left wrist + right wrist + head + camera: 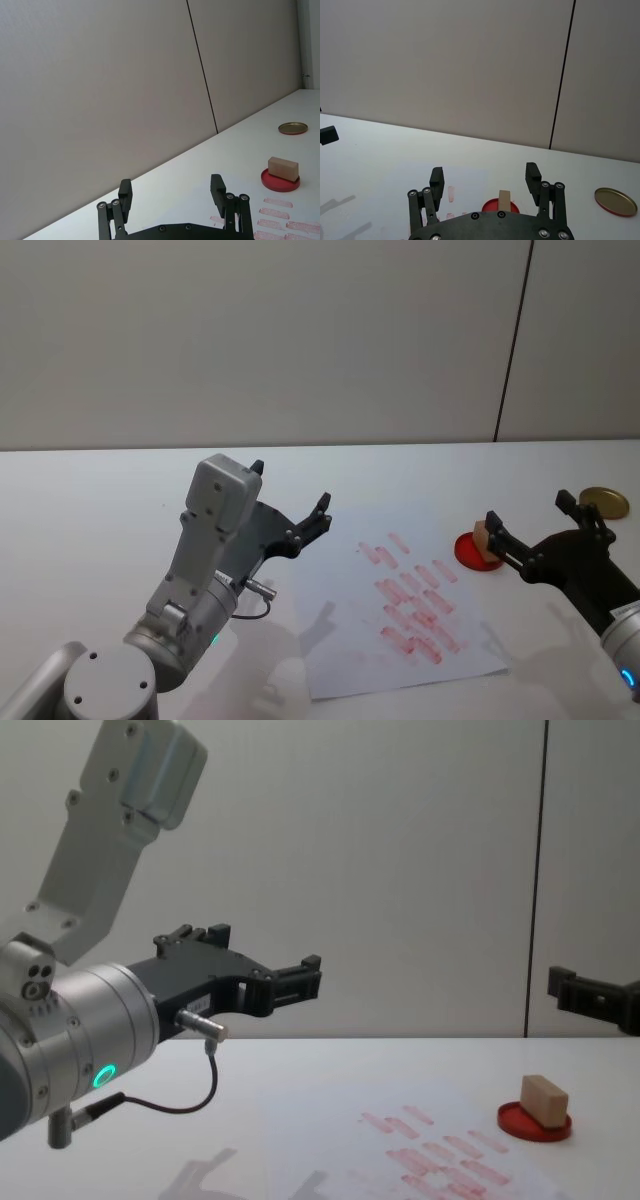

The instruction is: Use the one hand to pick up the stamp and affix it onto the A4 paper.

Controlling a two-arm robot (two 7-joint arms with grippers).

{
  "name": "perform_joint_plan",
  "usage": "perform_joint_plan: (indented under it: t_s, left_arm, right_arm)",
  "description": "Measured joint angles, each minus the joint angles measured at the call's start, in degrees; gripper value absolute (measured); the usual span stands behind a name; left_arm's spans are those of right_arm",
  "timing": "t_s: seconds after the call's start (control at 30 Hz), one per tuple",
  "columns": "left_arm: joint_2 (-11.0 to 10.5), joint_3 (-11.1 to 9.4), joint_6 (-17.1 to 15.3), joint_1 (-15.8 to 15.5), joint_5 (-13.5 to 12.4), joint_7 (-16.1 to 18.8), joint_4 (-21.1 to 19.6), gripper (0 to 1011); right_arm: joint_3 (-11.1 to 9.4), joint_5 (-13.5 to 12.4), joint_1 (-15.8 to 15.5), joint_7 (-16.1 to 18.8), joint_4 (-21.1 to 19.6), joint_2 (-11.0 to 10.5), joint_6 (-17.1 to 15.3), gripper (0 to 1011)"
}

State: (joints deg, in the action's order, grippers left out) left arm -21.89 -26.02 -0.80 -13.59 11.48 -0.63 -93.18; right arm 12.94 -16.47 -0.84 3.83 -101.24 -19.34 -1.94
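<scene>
Closing your right pincer (528, 512), now spread wide, off-centre could tip the stamp (482, 536) off its red pad (466, 551); left pincer (290, 485) idles, released.

stamp (544, 1100) atop pad (518, 1124) (marked paper (340, 640) beside)

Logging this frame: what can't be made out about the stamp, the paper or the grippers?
Stamp underside: face down on the red ink pad, chest view.
Stamp lower part: behind the body of the right gripper, right wrist view.
A4 paper near edge: cut off by the chest view's bottom edge.
Stamp marks: too small to read, head view.
Left gripper base: cut off by the left wrist view's bottom edge.
</scene>
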Motion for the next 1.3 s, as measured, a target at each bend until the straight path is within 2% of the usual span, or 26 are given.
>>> perform_joint_plan:
  t_s: [1.1, 1.3]
  left_arm:
    - [0.00, 0.00, 0.00, 0.00, 0.00, 0.00, 0.00, 993]
    - [0.00, 0.00, 0.00, 0.00, 0.00, 0.00, 0.00, 993]
  right_arm:
    - [0.00, 0.02, 0.01, -0.01, 0.02, 0.01, -0.03, 1001]
    - [-0.04, 0.03, 0.33, -0.31, 0.12, 0.26, -1.04, 1001]
